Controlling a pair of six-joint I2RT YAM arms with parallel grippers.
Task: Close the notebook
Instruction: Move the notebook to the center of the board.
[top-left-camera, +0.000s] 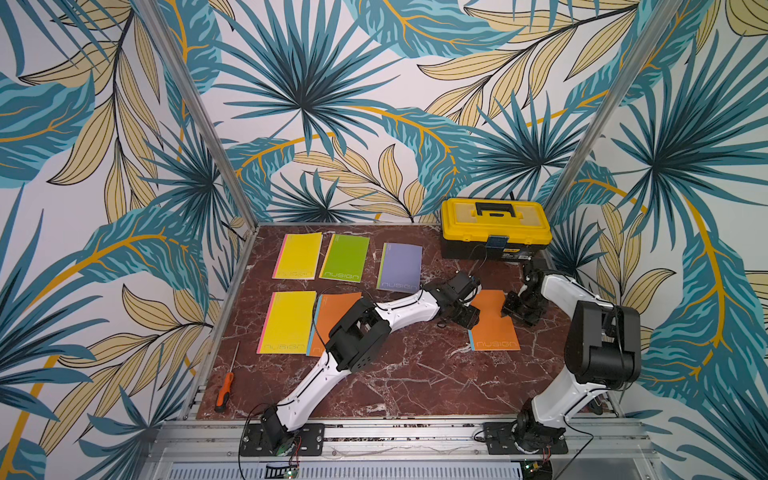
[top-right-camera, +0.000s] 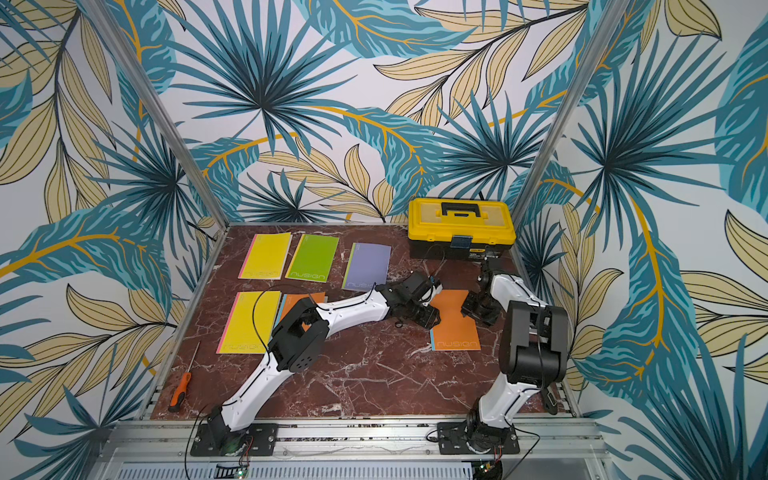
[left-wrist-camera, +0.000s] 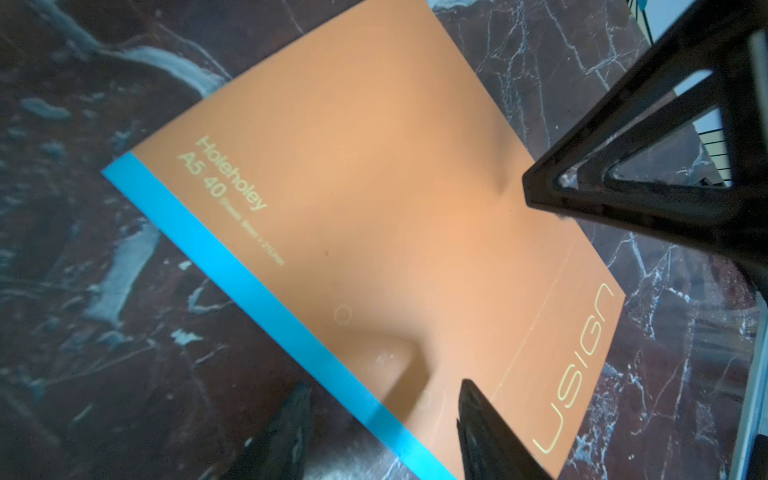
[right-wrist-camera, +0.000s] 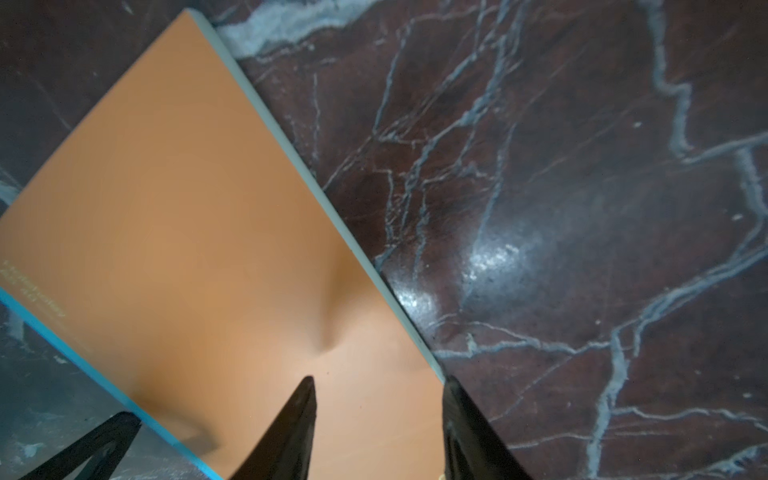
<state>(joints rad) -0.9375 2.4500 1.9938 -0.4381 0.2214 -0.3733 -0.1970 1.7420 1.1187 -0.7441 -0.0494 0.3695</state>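
The orange notebook (top-left-camera: 494, 328) (top-right-camera: 455, 328) with a blue spine lies shut and flat on the marble table, right of centre. My left gripper (top-left-camera: 467, 318) (left-wrist-camera: 384, 384) is open at the spine side, one finger over the cover (left-wrist-camera: 374, 228) and the other over the table. My right gripper (top-left-camera: 506, 311) (right-wrist-camera: 380, 378) is open at the notebook's free long edge, one finger over the cover (right-wrist-camera: 187, 249) and the other just at the edge. Neither gripper holds anything. A soft shadow shows on the cover near each gripper.
A yellow toolbox (top-left-camera: 494, 226) stands at the back right. Yellow (top-left-camera: 297, 255), green (top-left-camera: 345, 257) and purple (top-left-camera: 400, 266) notebooks lie in the back row. Another yellow one (top-left-camera: 286, 322) and an orange one (top-left-camera: 332, 311) lie under my left arm. A screwdriver (top-left-camera: 224, 390) lies front left.
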